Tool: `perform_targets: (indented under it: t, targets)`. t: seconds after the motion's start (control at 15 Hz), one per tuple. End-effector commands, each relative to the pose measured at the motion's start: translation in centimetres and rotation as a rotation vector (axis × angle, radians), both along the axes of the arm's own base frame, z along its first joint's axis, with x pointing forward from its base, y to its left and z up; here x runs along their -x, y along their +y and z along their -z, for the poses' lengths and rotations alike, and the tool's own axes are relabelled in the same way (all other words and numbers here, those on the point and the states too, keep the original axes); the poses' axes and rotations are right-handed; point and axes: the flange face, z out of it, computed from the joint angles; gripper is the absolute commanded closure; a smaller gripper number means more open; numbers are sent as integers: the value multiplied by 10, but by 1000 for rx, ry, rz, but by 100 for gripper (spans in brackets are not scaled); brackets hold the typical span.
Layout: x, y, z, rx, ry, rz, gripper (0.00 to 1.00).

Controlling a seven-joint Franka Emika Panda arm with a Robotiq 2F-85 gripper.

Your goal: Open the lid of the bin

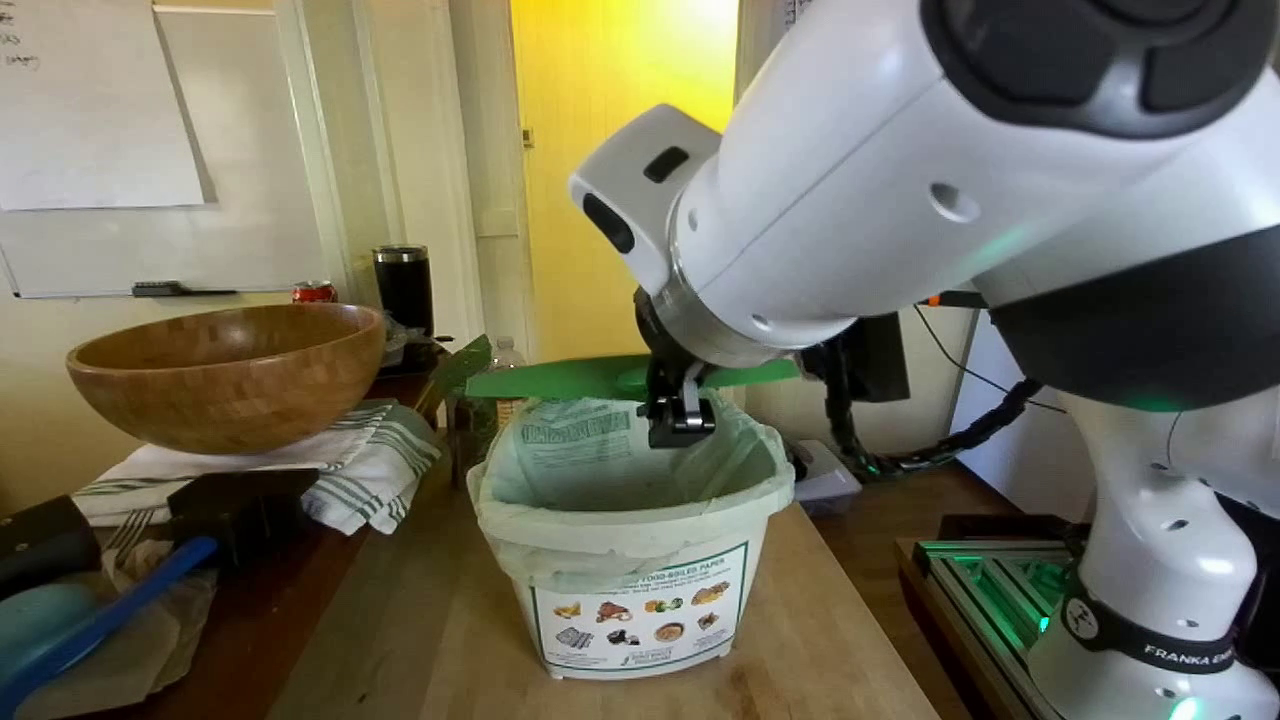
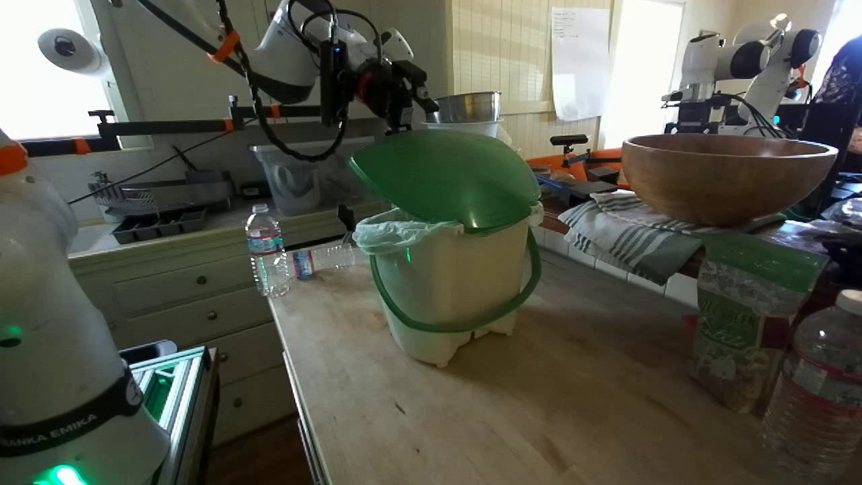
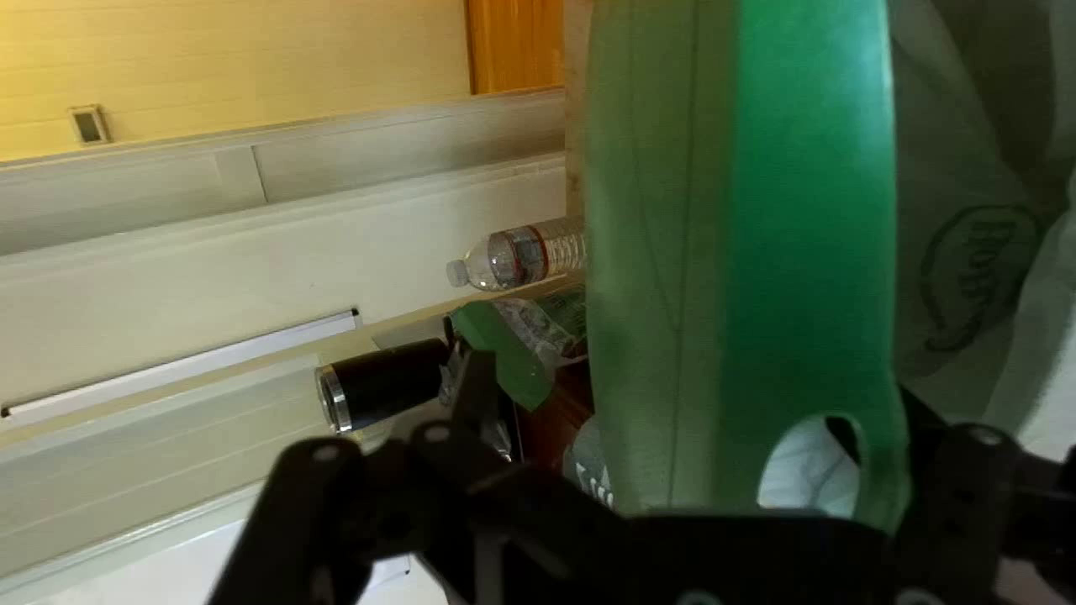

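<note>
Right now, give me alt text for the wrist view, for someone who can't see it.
A green lid stretches down the picture right of centre, its near end between the spread fingers of the gripper. A printed liner shows at far right; left of the lid, seen sideways, are a clear bottle and a black tumbler.
</note>
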Motion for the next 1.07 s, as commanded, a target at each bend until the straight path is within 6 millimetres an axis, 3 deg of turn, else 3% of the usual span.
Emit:
perform_targets:
  t: [0.0, 0.53, 1.0]
  targets:
    - [0, -15, -19, -18, -26, 21, 0]
    - [4, -29, -50, -33, -94, 48, 0]
    - [-1, -60, -71, -88, -111, 101, 0]
